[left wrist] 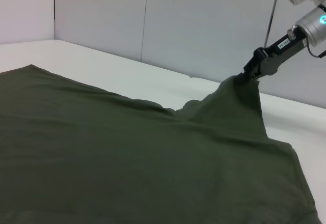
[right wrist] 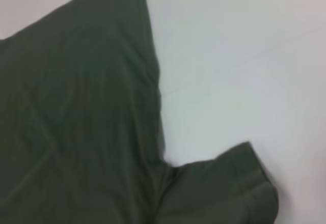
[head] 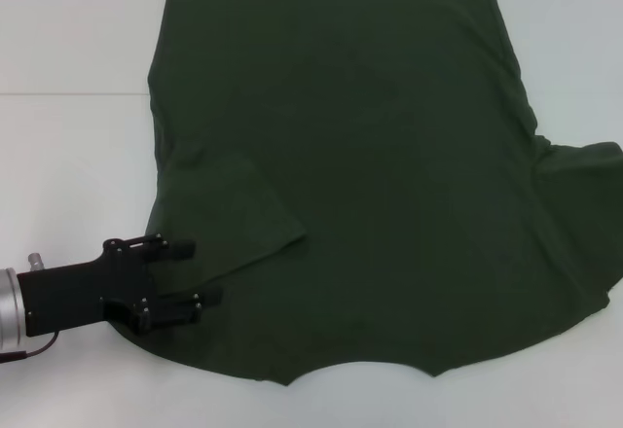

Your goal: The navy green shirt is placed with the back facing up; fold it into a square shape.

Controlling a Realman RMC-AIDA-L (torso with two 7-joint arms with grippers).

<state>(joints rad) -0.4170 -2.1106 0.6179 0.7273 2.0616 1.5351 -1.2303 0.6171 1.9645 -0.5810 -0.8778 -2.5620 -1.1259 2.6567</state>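
Observation:
The navy green shirt (head: 370,175) lies spread on the white table with its plain back up and its collar edge toward me. My left gripper (head: 195,274) is at the near left, open, its black fingers (head: 180,248) straddling the folded-in left sleeve (head: 243,224). The head view does not show my right gripper. In the left wrist view, the right gripper (left wrist: 250,75) is shut on the far sleeve of the shirt (left wrist: 127,152) and holds it lifted into a peak above the table. The right wrist view shows the shirt (right wrist: 76,107) and a sleeve (right wrist: 224,183) below it.
The white table (head: 68,146) surrounds the shirt. A seam line crosses the table (head: 68,91) at the left. Pale wall panels (left wrist: 178,15) stand behind the table in the left wrist view. The shirt's right sleeve (head: 584,170) reaches the picture's right edge.

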